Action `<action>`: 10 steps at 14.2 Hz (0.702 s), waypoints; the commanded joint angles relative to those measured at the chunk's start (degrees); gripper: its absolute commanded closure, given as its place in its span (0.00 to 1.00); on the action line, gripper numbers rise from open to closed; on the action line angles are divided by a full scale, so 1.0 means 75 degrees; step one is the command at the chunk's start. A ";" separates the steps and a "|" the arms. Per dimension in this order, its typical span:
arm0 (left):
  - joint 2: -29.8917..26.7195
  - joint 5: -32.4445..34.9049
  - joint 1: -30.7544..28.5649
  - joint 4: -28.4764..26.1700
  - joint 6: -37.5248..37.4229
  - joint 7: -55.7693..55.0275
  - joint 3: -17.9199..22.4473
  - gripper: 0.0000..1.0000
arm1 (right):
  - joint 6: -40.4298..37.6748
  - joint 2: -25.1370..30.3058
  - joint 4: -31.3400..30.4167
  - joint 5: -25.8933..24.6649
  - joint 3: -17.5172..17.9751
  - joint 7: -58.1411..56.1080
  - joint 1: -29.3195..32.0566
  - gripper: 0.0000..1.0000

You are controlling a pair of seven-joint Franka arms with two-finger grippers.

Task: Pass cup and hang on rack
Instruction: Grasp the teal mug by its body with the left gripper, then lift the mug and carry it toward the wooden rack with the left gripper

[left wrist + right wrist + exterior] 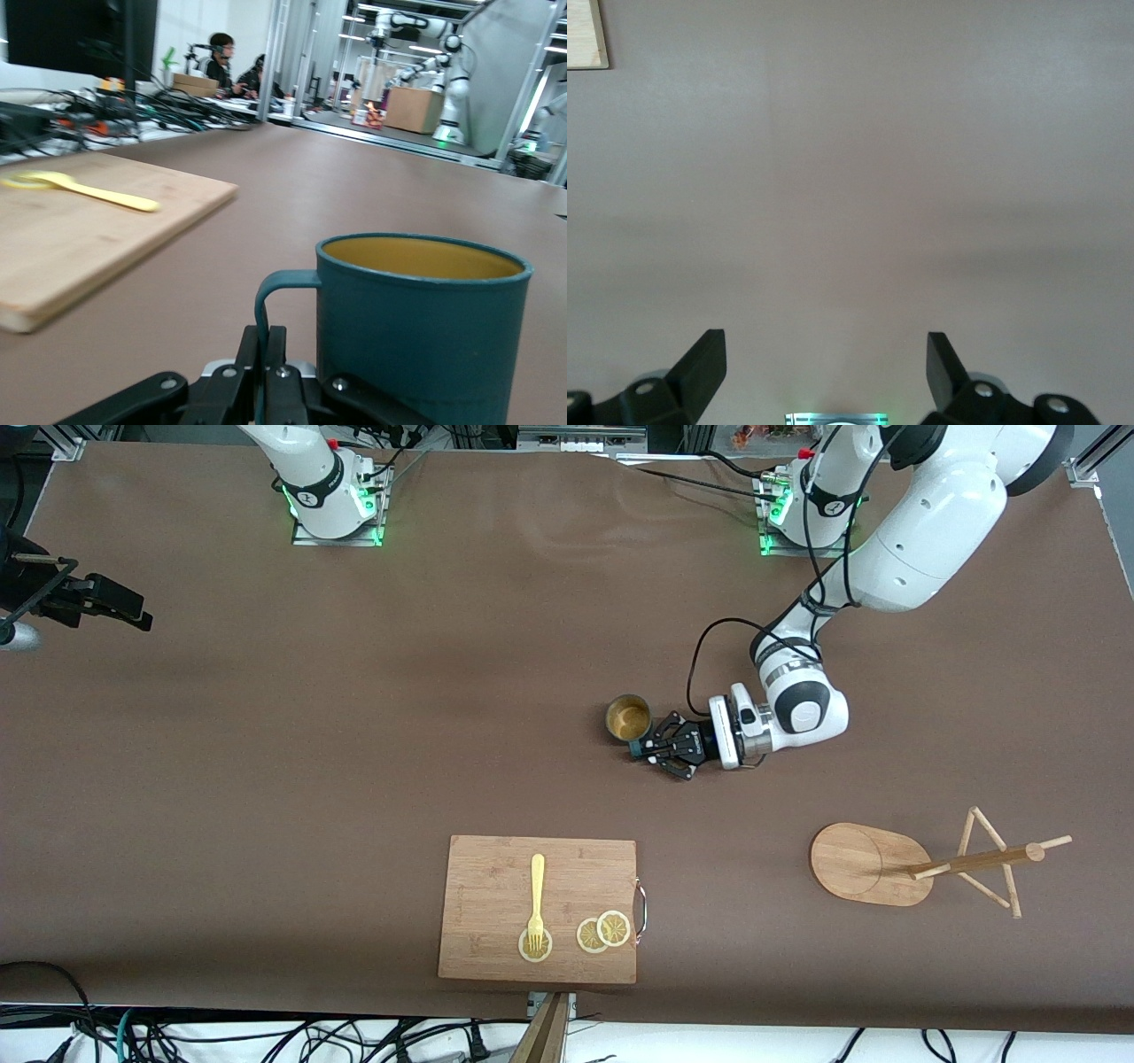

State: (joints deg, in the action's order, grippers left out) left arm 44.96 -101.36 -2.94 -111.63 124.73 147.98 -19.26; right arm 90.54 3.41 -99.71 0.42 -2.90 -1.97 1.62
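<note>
Left jaws (263, 390) clamped on cup (416, 328) handle; right jaws (826, 367) apart, waiting.

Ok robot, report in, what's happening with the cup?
Left gripper shut on the cup handle, cup on the table. Right gripper open, waiting over bare table. Rack lying tipped over.

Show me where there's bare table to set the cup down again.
Widest bare stretch: from the cup, held at its handle by the left gripper, toward the right arm's end, under the open right gripper. Also between cutting board and rack. The board itself is crowded.
</note>
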 commanded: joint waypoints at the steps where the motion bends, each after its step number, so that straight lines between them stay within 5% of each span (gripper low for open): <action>1: -0.1163 0.0283 -0.0672 -0.0816 -0.0155 -0.1010 -0.0011 1.00 | -0.0095 0.0026 0.0076 0.0120 0.0047 0.0075 0.0053 0.00; 5: -0.2173 0.0926 -0.1855 -0.1638 -0.0423 -0.2839 0.0001 1.00 | -0.0095 0.0026 0.0076 0.0120 0.0047 0.0075 0.0053 0.00; 10: -0.2327 0.3270 -0.3800 -0.1627 -0.1804 -0.4859 0.0141 1.00 | -0.0084 0.0026 0.0076 0.0132 0.0047 0.0075 0.0053 0.00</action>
State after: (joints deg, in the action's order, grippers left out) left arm 28.62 -81.06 -26.45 -122.31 115.71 114.93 -18.33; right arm 90.54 3.41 -99.68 0.44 -2.88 -1.97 1.62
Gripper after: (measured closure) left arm 0.947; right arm 0.000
